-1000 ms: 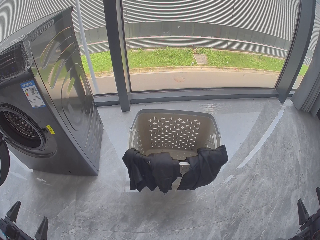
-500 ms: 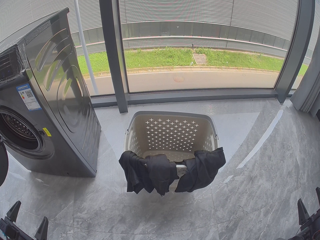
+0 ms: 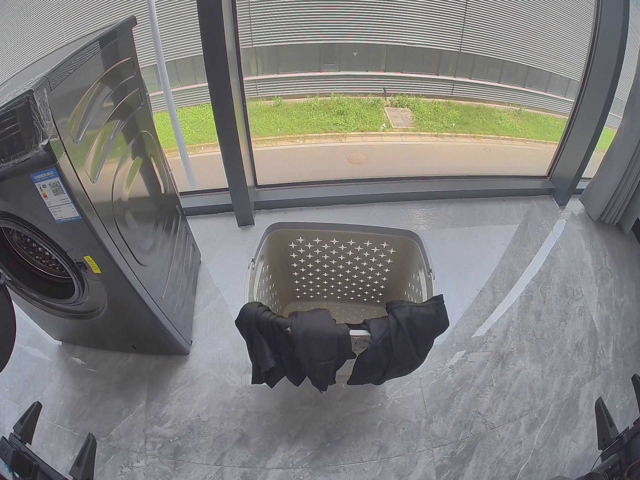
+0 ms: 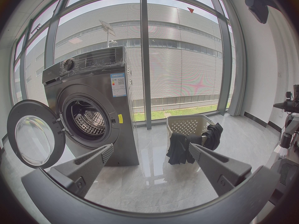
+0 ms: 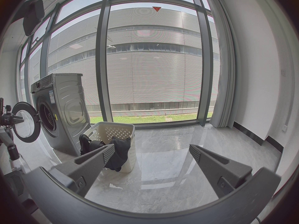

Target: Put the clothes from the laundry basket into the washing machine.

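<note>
Head view, basket: the laundry basket (image 3: 340, 227) stands upright on the floor (image 3: 507, 341), mouth up, just right of the washing machine (image 3: 127, 188).
Head view, clothes: dark clothes (image 3: 313, 345) are draped over the near rim in a row along it, probably laid so for an easy pinch.
Head view, hands: the left hand (image 3: 61, 421) and right hand (image 3: 617, 389) sit low, well short of the basket, both spread and empty.
Left wrist view, machine: the door (image 4: 35, 134) is swung wide and the drum mouth faces the room, seemingly ready for loading.
Right wrist view, clothes: their loose ends hang down the basket's outside.
</note>
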You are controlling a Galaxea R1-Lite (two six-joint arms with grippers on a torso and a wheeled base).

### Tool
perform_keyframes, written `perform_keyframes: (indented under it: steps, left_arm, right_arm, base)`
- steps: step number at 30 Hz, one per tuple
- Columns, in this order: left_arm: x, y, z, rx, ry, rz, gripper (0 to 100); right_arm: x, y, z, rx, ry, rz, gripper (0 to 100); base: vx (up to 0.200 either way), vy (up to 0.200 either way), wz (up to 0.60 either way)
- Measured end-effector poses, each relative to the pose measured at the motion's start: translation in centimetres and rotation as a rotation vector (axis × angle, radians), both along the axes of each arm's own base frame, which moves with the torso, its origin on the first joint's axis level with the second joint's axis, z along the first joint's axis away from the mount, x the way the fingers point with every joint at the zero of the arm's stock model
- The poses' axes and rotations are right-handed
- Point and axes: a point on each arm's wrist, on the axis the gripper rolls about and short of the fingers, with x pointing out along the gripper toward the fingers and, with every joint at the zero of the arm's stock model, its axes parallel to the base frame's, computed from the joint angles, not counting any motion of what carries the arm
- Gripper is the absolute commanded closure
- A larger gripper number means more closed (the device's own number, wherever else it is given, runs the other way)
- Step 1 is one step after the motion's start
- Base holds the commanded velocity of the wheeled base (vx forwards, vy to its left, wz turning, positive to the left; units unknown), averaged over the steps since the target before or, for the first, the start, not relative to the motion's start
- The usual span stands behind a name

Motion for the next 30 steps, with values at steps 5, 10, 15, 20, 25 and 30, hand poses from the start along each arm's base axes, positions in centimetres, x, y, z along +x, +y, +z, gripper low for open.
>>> perform_keyframes:
  steps: [5,10,15,20,25,30]
  left_arm:
    - [0.00,0.00,0.00,0.000,0.000,0.000,0]
    - [0.00,0.00,0.00,0.000,0.000,0.000,0]
    - [0.00,0.00,0.00,0.000,0.000,-0.001,0]
    - [0.00,0.00,0.00,0.000,0.000,-0.001,0]
    - [0.00,0.00,0.01,-0.001,-0.001,-0.003,0]
    - [0.00,0.00,0.00,0.001,0.000,-0.001,0]
  right_arm:
    - [0.00,0.00,0.00,0.001,0.000,0.000,0]
    - [0.00,0.00,0.00,0.000,0.000,-0.001,0]
    - [0.00,0.00,0.00,0.001,0.000,0.000,0]
    - [0.00,0.00,0.00,0.000,0.000,-0.002,0]
    - [0.00,0.01,0.00,-0.001,0.000,-0.004,0]
    - [0.00,0.01,-0.01,0.003,0.001,-0.001,0]
  base:
    - [0.000,0.000,0.00]
    - [0.000,0.000,0.00]
    - [0.000,0.000,0.00]
    - [0.000,0.000,0.00]
    - [0.000,0.160,0.00]
    - [0.000,0.200,0.00]
